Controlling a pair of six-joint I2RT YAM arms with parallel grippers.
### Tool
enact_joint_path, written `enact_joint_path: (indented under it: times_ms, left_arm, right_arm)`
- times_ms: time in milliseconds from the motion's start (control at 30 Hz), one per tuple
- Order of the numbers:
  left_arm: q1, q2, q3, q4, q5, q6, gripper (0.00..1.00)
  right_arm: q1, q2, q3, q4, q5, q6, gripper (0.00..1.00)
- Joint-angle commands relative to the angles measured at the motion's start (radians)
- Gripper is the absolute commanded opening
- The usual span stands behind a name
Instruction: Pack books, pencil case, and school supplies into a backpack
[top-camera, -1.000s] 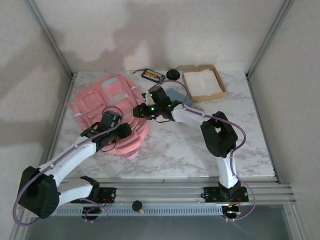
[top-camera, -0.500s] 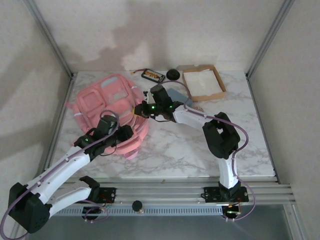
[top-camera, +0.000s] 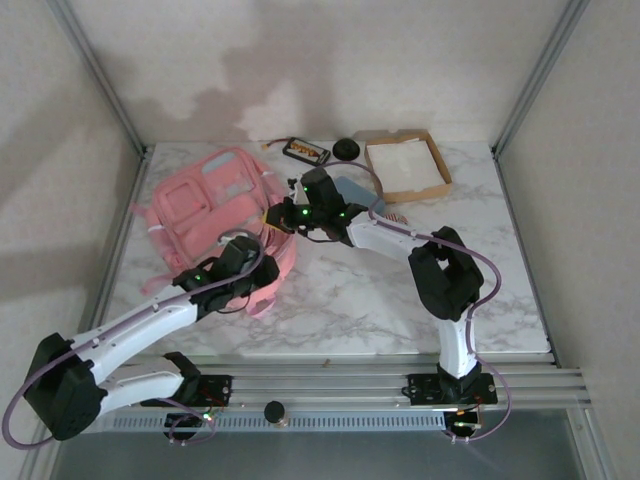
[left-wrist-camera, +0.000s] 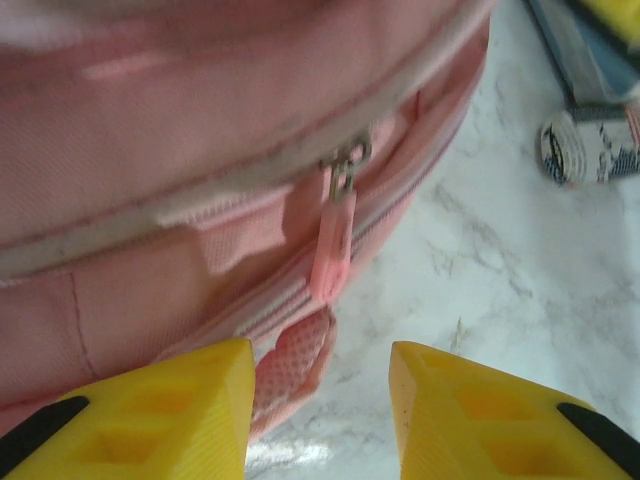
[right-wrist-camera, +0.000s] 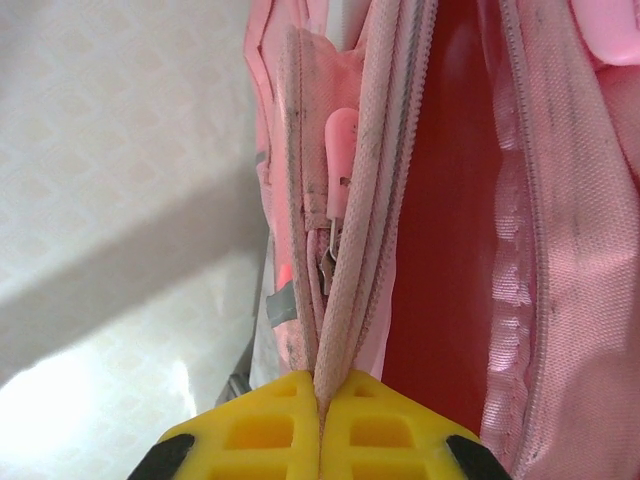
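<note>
The pink backpack (top-camera: 205, 205) lies flat at the left of the table. My right gripper (top-camera: 276, 218) is at its right edge. In the right wrist view this gripper (right-wrist-camera: 320, 388) is shut on the backpack's zipper rim (right-wrist-camera: 350, 290), beside a pink zipper pull (right-wrist-camera: 340, 140) and the red inside (right-wrist-camera: 455, 220). My left gripper (top-camera: 254, 268) is at the bag's near right corner. Its yellow fingers (left-wrist-camera: 170, 410) stand open just short of another pink zipper pull (left-wrist-camera: 333, 250), holding nothing. A dark battery pack with a gold label lies at the back.
A cardboard tray (top-camera: 440, 172) with white lining stands at the back right, with a black round thing (top-camera: 347, 148) to its left. A flat blue-grey item (top-camera: 352, 188) and a small striped roll (left-wrist-camera: 590, 150) lie under the right arm. Bare marble (top-camera: 380, 300) stretches to the front right.
My left gripper has moved right along the backpack's near side to its corner, and its jaws have narrowed. My right gripper has shut on the zipper rim and risen slightly.
</note>
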Motion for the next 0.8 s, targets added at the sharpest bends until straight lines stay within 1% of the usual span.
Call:
enact_joint_path:
  times_ms: [0,100,200,333,467,633,767]
  left_arm:
    - [-0.011,0.034,0.082,-0.021,-0.121,-0.058,0.40]
    - [-0.013,0.095,0.130,-0.048,-0.100,-0.027,0.40]
    - [-0.016,0.161,0.198,-0.158,-0.148,-0.043,0.38]
    - [-0.023,0.190,0.220,-0.167,-0.144,-0.049,0.38]
    - [-0.026,0.236,0.237,-0.213,-0.170,-0.054,0.38]
    - [-0.034,0.279,0.243,-0.189,-0.182,-0.050,0.38]
    - [-0.034,0.320,0.252,-0.153,-0.189,-0.049,0.35]
  right_arm:
    - [0.013,-0.079,-0.001,0.100,0.001,0.023,0.00]
    - [0.017,-0.073,0.000,0.104,0.001,0.025,0.00]
    - [0.017,-0.070,-0.003,0.101,0.002,0.024,0.00]
    - [0.017,-0.067,-0.004,0.107,0.001,0.025,0.00]
    - [0.017,-0.061,0.003,0.112,0.002,0.027,0.00]
    - [0.017,-0.056,0.008,0.114,0.005,0.029,0.00]
    - [0.027,-0.059,0.004,0.116,0.011,0.033,0.00]
